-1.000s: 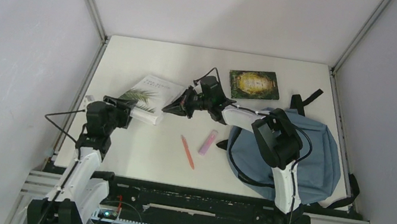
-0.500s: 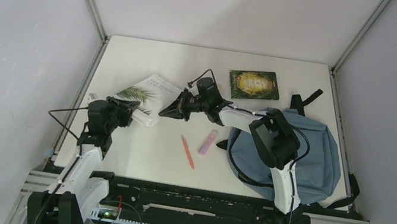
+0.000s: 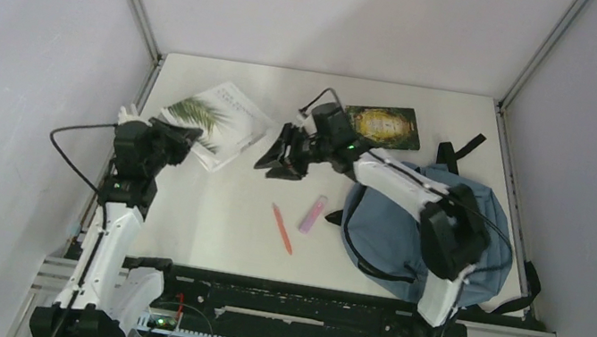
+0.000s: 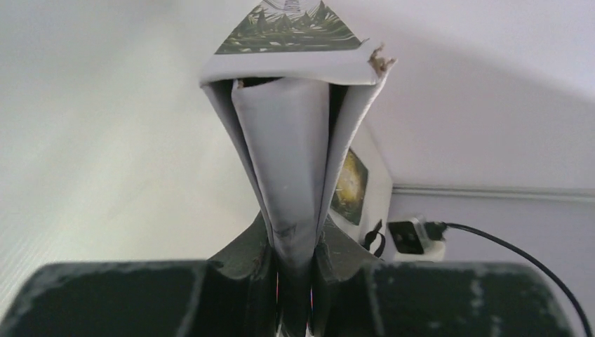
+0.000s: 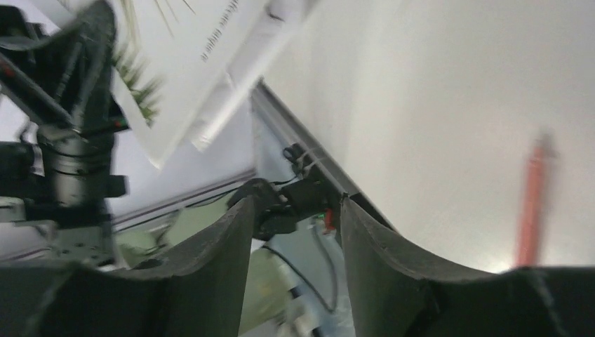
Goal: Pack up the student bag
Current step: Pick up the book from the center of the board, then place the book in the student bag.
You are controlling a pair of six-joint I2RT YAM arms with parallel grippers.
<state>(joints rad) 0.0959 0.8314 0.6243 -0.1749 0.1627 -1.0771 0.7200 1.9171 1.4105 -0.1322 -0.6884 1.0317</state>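
One change matters: your student bag (image 3: 497,236) lies lower right; the white book (image 3: 217,119), upper left, has lifted, edge pinched by the left gripper (image 4: 295,281), ready to carry over; the right gripper (image 5: 295,232), mid-frame, has spread.

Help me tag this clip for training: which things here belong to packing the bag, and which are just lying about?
In the job: student bag; white book, clamped in the left gripper.
Lying about: green book, pink marker, orange pen, all untouched on the table; probably to be packed later.
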